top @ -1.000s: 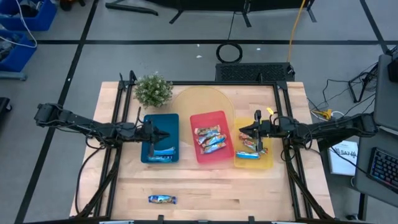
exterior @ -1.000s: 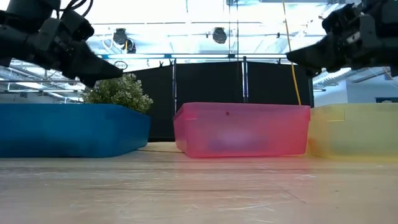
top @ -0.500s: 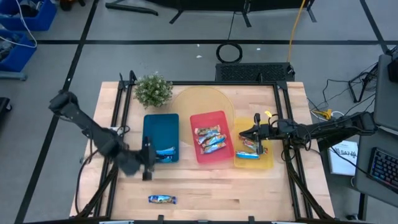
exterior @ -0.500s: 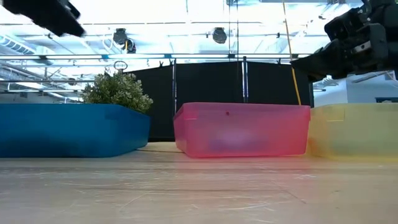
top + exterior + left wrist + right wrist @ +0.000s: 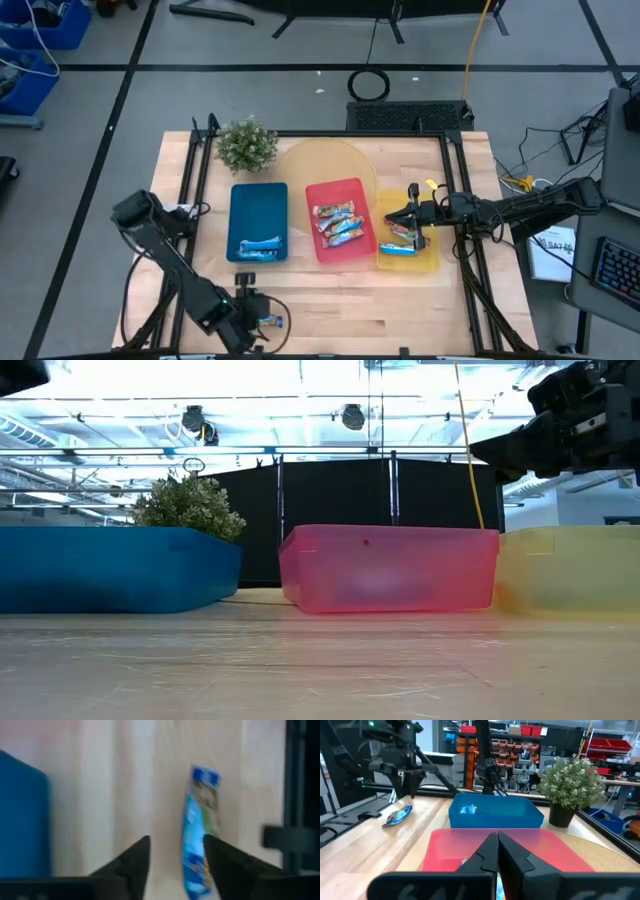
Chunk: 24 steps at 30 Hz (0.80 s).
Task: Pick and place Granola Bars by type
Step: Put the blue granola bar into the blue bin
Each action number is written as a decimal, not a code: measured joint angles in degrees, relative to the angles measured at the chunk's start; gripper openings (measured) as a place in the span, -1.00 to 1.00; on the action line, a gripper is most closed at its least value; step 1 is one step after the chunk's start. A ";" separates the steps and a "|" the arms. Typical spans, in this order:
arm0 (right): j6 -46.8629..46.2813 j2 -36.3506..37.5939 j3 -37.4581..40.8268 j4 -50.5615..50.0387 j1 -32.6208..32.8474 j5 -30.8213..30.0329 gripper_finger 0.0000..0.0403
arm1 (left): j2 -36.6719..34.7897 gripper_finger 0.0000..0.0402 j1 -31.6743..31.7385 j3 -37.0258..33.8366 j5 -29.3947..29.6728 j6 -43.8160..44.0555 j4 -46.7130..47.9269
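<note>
One blue-and-white granola bar lies flat on the wood near the table's front edge. My left gripper hangs open above it, pointing down; the right wrist view shows the gripper clear of the bar. The blue tray holds two bars. The red tray holds several bars, and the yellow tray holds some bars. My right gripper is shut and level above the left part of the yellow tray.
A small potted plant stands at the far left behind the blue tray. A round yellowish mat lies behind the red tray. Black frame rails run along both sides of the table. Bare wood lies in front of the trays.
My left gripper has swung from over the blue tray toward the table's near edge. It has tipped from about level to pointing steeply down, and now hangs over the loose bar. The bars and my right gripper have stayed where they were.
</note>
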<state>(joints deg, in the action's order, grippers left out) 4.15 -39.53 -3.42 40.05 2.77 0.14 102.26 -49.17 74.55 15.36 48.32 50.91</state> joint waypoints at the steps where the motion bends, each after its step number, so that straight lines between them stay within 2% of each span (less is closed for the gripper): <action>1: 0.20 0.00 0.00 0.04 0.18 0.00 -1.00 | 0.77 0.02 -0.10 0.22 -2.12 0.53 -0.14; 4: 1.15 -0.04 0.00 0.04 0.47 -0.02 -1.00 | 2.07 0.32 -0.49 0.30 -8.14 1.73 -0.82; 6: 1.23 -0.02 0.00 0.19 0.49 -0.04 -1.00 | 2.59 0.49 -0.59 0.28 -10.08 2.64 -1.00; 11: 1.26 -0.02 0.02 0.28 0.49 -0.05 -1.00 | 2.75 0.79 -1.11 -0.30 -6.26 4.15 -3.16; 14: 1.26 -0.02 0.04 0.26 0.49 -0.07 -1.00 | 2.80 0.86 -0.89 -2.19 -6.08 3.81 -6.94; 20: 1.76 -0.02 0.04 0.17 0.47 -0.07 -1.00 | 2.80 0.87 -0.76 -8.37 -6.17 3.45 -15.53; 24: 2.96 -0.02 0.04 0.20 0.47 -0.09 -1.00 | 2.79 0.88 -0.44 -12.23 -5.88 5.69 -17.20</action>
<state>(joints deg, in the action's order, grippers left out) 7.11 -39.55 -3.38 40.25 3.25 0.05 105.05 -49.61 62.32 9.48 54.01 33.71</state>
